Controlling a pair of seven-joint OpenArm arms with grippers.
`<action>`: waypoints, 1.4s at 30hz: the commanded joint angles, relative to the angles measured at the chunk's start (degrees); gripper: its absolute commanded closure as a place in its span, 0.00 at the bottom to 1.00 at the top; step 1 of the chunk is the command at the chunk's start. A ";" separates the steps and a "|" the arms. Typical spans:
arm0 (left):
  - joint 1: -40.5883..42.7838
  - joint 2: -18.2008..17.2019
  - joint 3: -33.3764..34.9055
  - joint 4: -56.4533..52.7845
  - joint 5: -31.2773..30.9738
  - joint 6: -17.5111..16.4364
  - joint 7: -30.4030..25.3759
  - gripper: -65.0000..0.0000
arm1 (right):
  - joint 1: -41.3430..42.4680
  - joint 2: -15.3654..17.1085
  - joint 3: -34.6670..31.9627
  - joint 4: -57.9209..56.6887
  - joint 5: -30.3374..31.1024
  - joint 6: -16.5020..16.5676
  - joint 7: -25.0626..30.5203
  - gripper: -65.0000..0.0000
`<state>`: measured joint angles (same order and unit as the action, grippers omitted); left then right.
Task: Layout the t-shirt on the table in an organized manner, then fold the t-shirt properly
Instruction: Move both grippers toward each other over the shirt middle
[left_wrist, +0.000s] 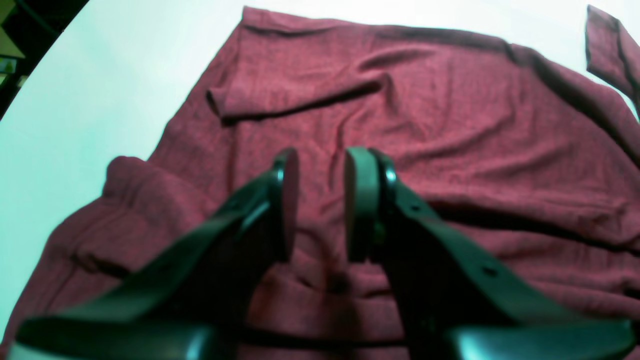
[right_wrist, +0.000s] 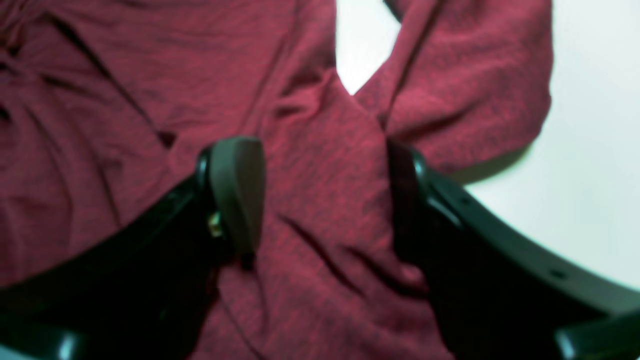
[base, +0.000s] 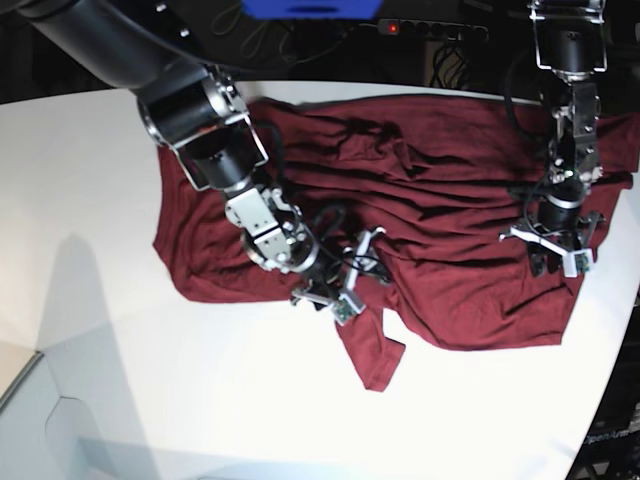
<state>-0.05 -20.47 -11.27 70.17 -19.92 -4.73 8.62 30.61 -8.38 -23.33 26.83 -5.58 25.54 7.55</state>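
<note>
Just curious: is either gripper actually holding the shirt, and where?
No. Both the left gripper and right gripper hang open over the t-shirt, gripping nothing.

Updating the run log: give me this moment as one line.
garment: dark red thin fabric t-shirt spread, wrinkled, unfolded | surface: white table | left gripper: over shirt, empty | right gripper: open over shirt

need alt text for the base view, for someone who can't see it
A maroon t-shirt lies spread but wrinkled across a white table, one sleeve sticking out toward the near edge. The right gripper hovers over the shirt's lower middle with jaws open; the left gripper hangs over its right side.
</note>
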 joint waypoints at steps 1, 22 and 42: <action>-1.57 -0.85 -0.38 0.73 0.01 -0.06 -1.63 0.75 | -1.29 -0.10 -0.27 2.05 -0.79 0.61 -3.20 0.44; -1.75 -0.67 0.06 -2.35 -0.34 -0.06 -1.63 0.75 | -2.70 1.39 1.75 17.43 -0.53 0.44 -3.29 0.44; -0.78 -0.67 -0.03 -2.35 -0.34 -0.06 -1.72 0.75 | 4.42 -0.62 11.77 -0.68 -0.79 0.44 -3.11 0.50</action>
<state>0.10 -20.14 -11.11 66.81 -19.97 -4.73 8.58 33.61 -8.60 -11.62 25.69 -6.83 25.69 4.14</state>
